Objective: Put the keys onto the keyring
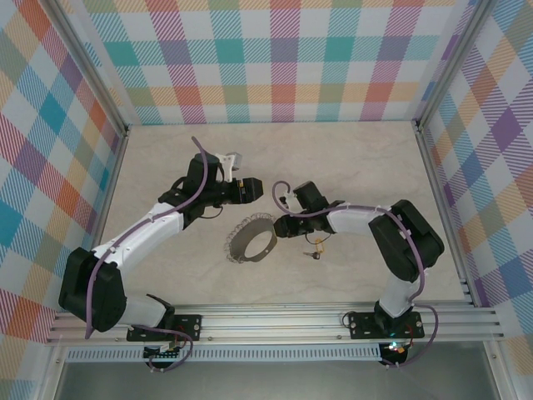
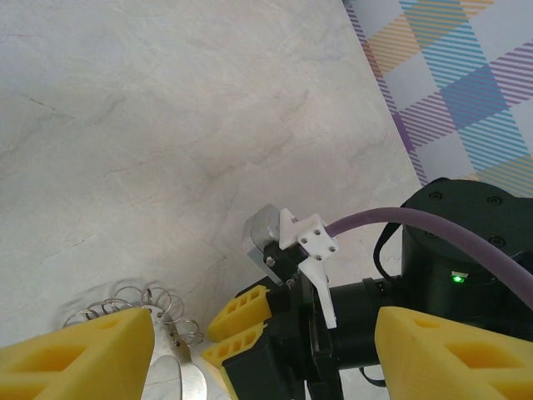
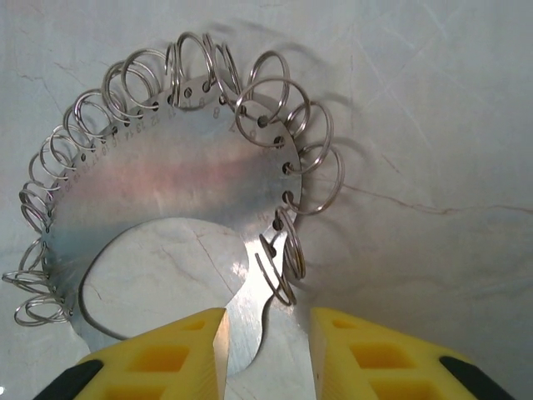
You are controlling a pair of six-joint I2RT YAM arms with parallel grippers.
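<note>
Left gripper: partly open; nothing sits between its yellow fingers; it hovers over the table just beyond the far edge of the keyring, and its tips face the right arm.

Right gripper: partly open; the narrow end of the keyring's plate lies in the gap; in the right wrist view the plate meets the inner face of the finger at the picture's left, while bare table shows between the plate and the other finger; whether this is a real hold, I cannot tell.

Keyring: a flat silvery crescent plate with many small wire loops hanging in holes along its outer edge; it is near the middle of the table, between the two grippers; from above it looks a little tilted, but this is not sure.

Key: small and dark grey, with a yellow tag; it lies on the table at the near side of the right arm's wrist; it is near the keyring but apart from it, and not on any loop.

Both grippers: near to each other, not touching.
</note>
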